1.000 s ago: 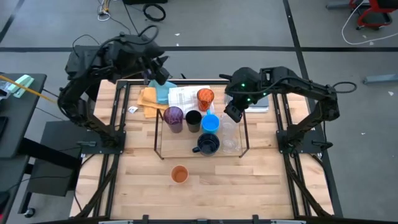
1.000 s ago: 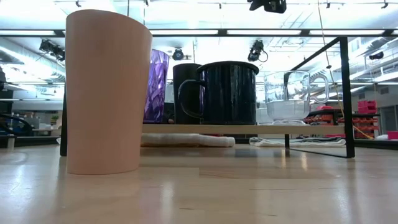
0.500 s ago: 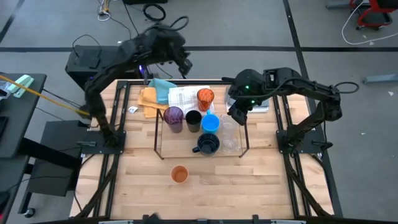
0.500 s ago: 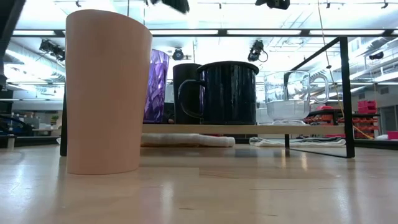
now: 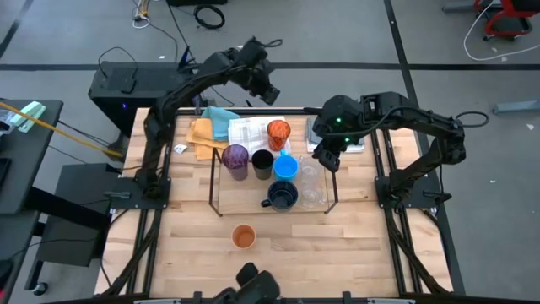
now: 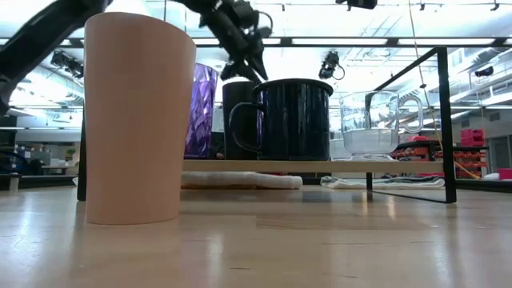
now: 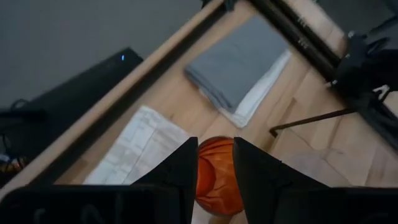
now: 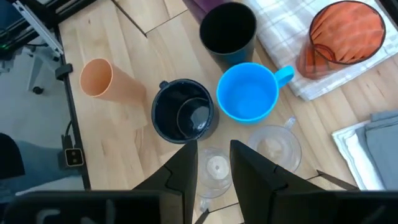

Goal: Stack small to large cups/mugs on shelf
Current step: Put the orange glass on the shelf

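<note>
Left gripper (image 5: 272, 93) is up high beyond the far edge of the table, fingers parted by a narrow gap and grasping nothing — through that gap, well below, sits the ribbed orange cup (image 7: 216, 176) on the checked cloth (image 5: 246, 133), with a folded grey towel (image 7: 241, 60) lying farther out past the fingertips.

Right gripper (image 5: 325, 157) hangs over the far right corner of the shelf (image 5: 216, 211), its fingers likewise a little apart and empty. Directly under its jaws stand the clear glass cups (image 8: 215, 170) — one between the fingertips, a handled one (image 8: 274, 146) just beside it. Ahead of the jaws come the bright blue cup (image 8: 249, 99) and the dark navy mug (image 8: 183, 117), then the black cup (image 8: 227, 28) farther on. The purple cup (image 5: 235, 158) stands at the shelf's left end, well off to the side of both grippers.

The plain orange cup (image 5: 244, 236) stands alone on the bare table (image 5: 363, 245), outside the shelf on the near side, well apart from either gripper.
</note>
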Action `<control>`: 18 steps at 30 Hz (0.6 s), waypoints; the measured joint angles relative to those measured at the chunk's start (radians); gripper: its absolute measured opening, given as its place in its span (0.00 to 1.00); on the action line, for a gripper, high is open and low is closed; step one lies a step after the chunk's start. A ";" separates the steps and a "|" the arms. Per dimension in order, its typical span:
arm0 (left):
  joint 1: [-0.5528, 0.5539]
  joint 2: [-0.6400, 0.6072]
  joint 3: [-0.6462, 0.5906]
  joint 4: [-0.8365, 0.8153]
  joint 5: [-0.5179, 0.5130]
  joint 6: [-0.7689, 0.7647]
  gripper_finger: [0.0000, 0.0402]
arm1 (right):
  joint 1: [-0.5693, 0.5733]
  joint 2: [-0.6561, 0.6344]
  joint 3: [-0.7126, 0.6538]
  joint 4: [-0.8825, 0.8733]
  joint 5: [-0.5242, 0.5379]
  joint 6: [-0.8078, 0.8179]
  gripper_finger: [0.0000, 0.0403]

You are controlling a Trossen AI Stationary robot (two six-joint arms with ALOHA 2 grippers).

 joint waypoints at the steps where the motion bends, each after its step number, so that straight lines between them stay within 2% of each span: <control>1: -0.002 0.013 0.000 -0.002 0.001 0.000 0.27 | 0.000 0.000 0.000 -0.002 -0.001 -0.004 0.25; 9: -0.060 0.067 0.000 -0.025 -0.016 0.024 0.30 | 0.000 0.000 0.000 -0.022 -0.019 -0.023 0.26; 15: -0.096 0.095 0.000 -0.067 -0.149 0.026 0.44 | 0.000 0.000 0.000 -0.022 -0.019 -0.027 0.30; 18: -0.092 0.116 0.001 -0.124 -0.171 0.019 0.51 | 0.000 0.000 0.000 -0.022 -0.019 -0.026 0.30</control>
